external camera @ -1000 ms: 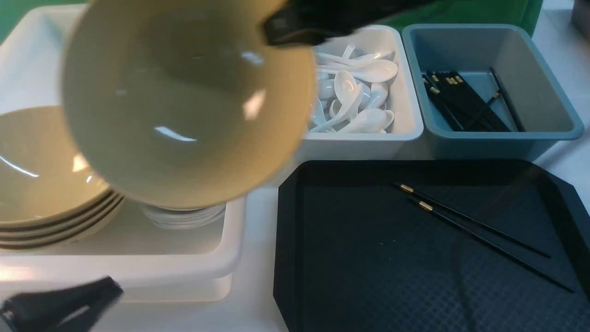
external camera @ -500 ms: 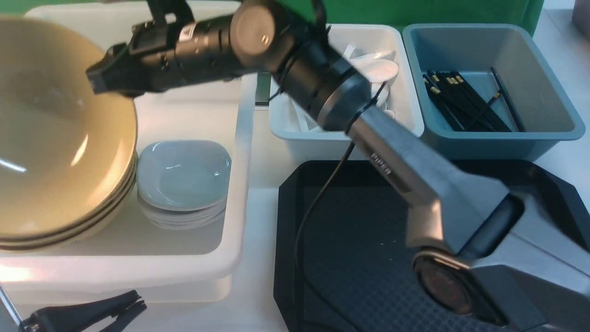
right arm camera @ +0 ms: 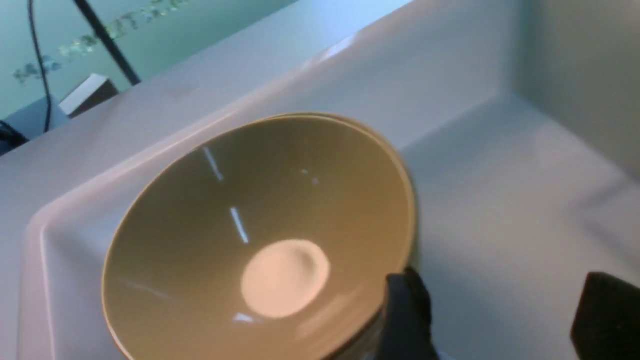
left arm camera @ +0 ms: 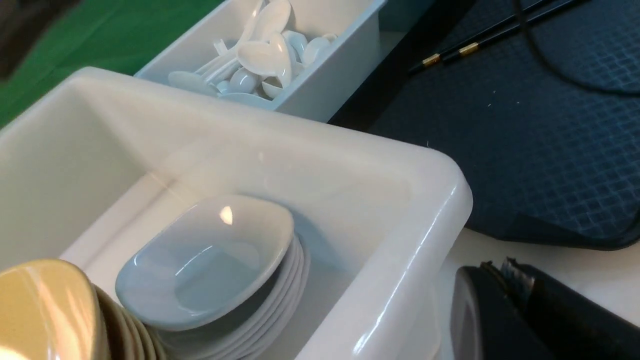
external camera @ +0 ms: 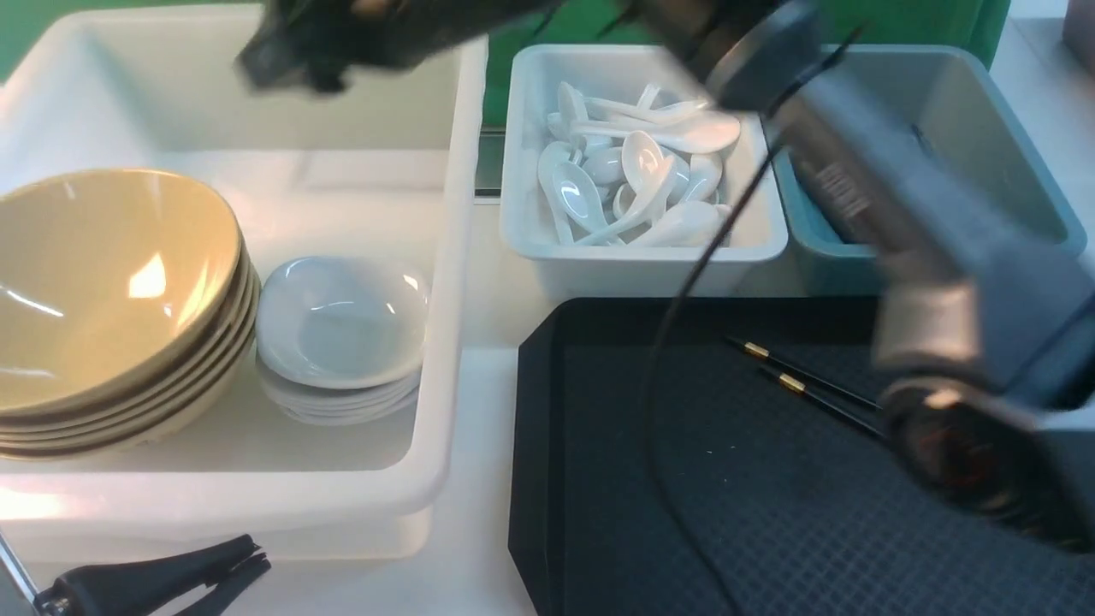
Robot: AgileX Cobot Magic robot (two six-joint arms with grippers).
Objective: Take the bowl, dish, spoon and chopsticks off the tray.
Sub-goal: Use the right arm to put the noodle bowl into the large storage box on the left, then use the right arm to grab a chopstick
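Tan bowls (external camera: 111,282) sit stacked in the white tub (external camera: 342,496); right gripper (right arm camera: 500,305) spread wide, left gripper (external camera: 252,552) closed.

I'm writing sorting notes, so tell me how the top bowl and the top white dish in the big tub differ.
The top bowl is tan-yellow, while the top dish is white. The bowl is much wider and deeper; the dish is small and shallow. The bowl has a round rim, whereas the dish is a rounded square. Both are glossy, and each tops a stack inside the white tub.
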